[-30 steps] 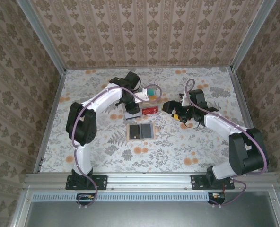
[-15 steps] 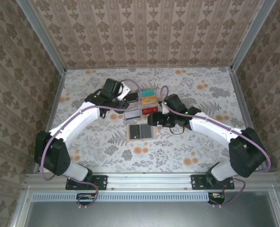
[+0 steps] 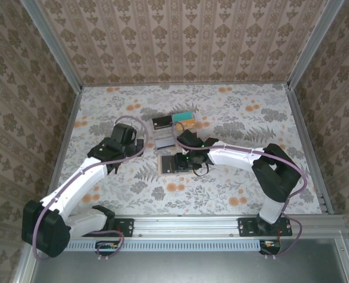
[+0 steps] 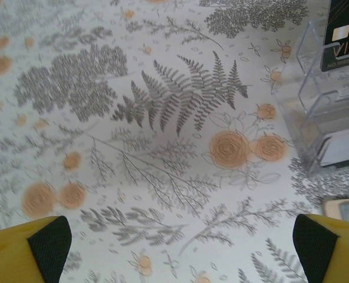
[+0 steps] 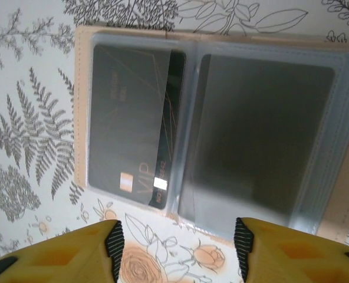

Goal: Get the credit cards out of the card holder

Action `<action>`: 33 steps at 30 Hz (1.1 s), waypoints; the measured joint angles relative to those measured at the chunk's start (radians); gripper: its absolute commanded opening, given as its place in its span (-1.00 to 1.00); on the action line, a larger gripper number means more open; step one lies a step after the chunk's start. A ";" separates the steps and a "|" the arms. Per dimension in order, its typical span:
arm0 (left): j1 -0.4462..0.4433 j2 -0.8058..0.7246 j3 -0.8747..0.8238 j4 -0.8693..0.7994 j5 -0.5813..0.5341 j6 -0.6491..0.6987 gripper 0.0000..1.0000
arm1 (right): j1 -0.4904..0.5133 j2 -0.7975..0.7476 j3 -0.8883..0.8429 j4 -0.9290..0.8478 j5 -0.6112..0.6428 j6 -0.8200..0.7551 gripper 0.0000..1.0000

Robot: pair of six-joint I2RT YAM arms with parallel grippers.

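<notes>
Okay: card holder (image 5: 263, 135) lies spread flat mid-frame, long axis left-right — black card (image 5: 130, 124) in its left pocket, long axis crosswise. Right gripper (image 5: 174, 247) hovers above, jaws apart, empty. Left gripper (image 4: 180, 247) fully released, empty — clear tray (image 4: 328, 112) farther back.

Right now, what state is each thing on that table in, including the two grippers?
card holder, spread open, flat on the table.
black card, sitting in one of the holder's pockets, not yet out.
clear tray, standing on the table, a second black card upright in one compartment.
left gripper, open and empty above bare table.
right gripper, open and empty above the card holder.
</notes>
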 measured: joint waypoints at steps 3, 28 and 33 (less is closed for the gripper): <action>0.011 -0.028 -0.010 -0.011 0.060 -0.067 0.97 | -0.009 0.034 0.023 0.019 -0.018 0.016 -0.16; -0.100 0.150 -0.118 0.201 0.455 -0.360 0.12 | -0.082 0.195 0.119 0.093 -0.127 0.060 -0.51; -0.117 0.225 -0.118 0.239 0.482 -0.418 -0.25 | -0.093 0.195 0.108 0.117 -0.150 0.061 -0.52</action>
